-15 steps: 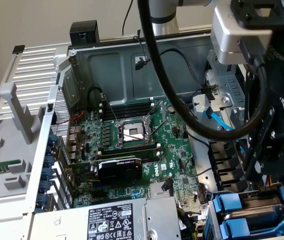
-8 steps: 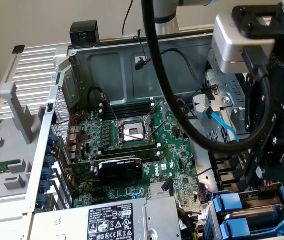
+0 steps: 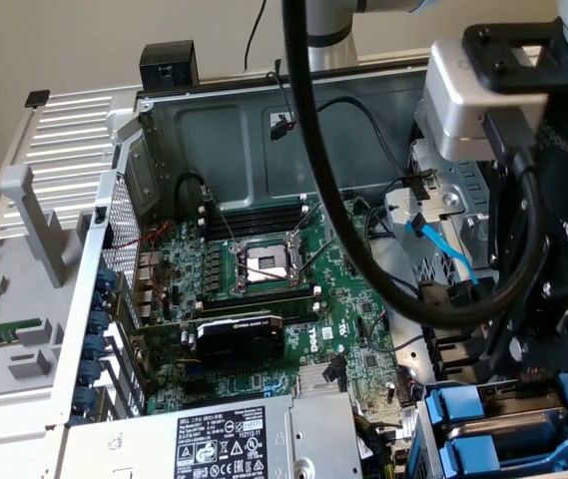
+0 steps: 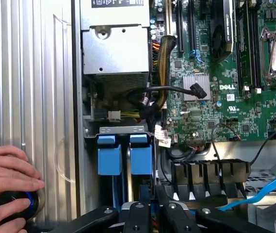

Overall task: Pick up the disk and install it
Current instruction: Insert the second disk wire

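Note:
The disk stands on edge in the drive bay, its blue carrier beside another blue-fronted carrier. My gripper hangs directly over the disk's near end. Its black fingers are drawn close together, with a strip of blue plastic showing between them. In the exterior view the gripper is low over the bay at the case's lower right corner, and most of the disk is in view there.
A person's hand rests on a round blue-ringed knob on the ribbed case panel. The silver power-supply box sits by the bay. Black cables and a blue SATA cable run close to the gripper. The motherboard fills the case floor.

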Available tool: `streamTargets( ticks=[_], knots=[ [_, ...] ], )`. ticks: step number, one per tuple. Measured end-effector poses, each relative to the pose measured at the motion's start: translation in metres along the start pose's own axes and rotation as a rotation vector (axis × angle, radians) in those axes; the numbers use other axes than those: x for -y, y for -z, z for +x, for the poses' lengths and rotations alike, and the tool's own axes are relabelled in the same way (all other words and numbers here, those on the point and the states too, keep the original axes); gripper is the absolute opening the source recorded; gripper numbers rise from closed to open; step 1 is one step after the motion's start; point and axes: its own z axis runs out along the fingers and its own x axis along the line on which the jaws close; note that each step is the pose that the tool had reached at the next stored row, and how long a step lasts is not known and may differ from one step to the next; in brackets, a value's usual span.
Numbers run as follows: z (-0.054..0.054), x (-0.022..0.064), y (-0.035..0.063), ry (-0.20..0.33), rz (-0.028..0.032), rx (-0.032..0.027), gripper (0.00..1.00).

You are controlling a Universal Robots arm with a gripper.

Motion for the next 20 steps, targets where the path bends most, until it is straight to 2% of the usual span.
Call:
streamTargets(
  ticks=[6, 20],
  knots=[
    [0.0035, 0.0003, -0.0030, 0.001, -0.0007, 0.0141, 0.16],
    [0.0034, 0.0039, -0.0075, 0.001, -0.0009, 0.0160, 0.16]
  ],
)
